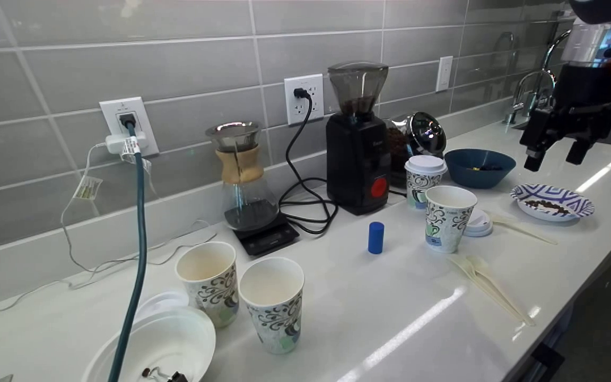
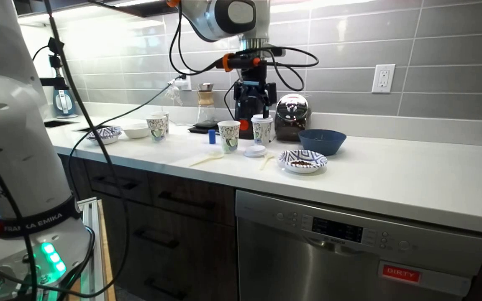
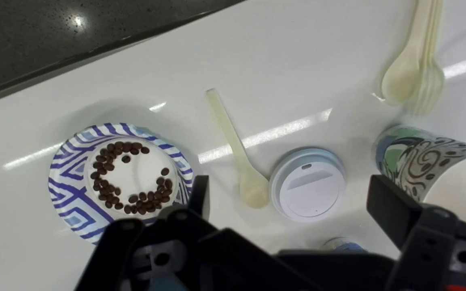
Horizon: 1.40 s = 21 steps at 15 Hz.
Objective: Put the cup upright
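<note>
Cup (image 1: 446, 223): upright on counter (image 1: 348, 297), near a loose lid (image 3: 310, 190) | Gripper (image 1: 555, 161): fingers spread apart, raised above the counter | Bowl (image 3: 69, 182): patterned, holding beans (image 3: 142, 206); spoon (image 3: 233, 137) between it and the lid

In an exterior view, a paper cup (image 1: 447, 220) stands upright beside a white lid (image 1: 480, 223), near a blue cylinder (image 1: 375, 237); the gripper (image 1: 555, 159), its jaws apart, hangs above the counter (image 1: 348, 289).
</note>
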Each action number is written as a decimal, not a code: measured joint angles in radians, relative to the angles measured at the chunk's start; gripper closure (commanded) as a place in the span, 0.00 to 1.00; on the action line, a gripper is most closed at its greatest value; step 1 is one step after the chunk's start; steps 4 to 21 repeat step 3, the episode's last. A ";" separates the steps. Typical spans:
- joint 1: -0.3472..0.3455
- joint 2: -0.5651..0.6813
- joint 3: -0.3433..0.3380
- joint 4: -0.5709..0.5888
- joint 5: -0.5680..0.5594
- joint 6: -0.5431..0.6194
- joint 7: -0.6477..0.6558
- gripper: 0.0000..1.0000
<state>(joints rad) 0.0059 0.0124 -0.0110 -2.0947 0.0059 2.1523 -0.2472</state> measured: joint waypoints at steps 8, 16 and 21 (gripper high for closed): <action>0.003 0.001 0.011 -0.010 -0.015 0.034 -0.053 0.00; 0.003 0.001 0.011 -0.010 -0.015 0.034 -0.053 0.00; 0.003 0.001 0.011 -0.010 -0.015 0.034 -0.053 0.00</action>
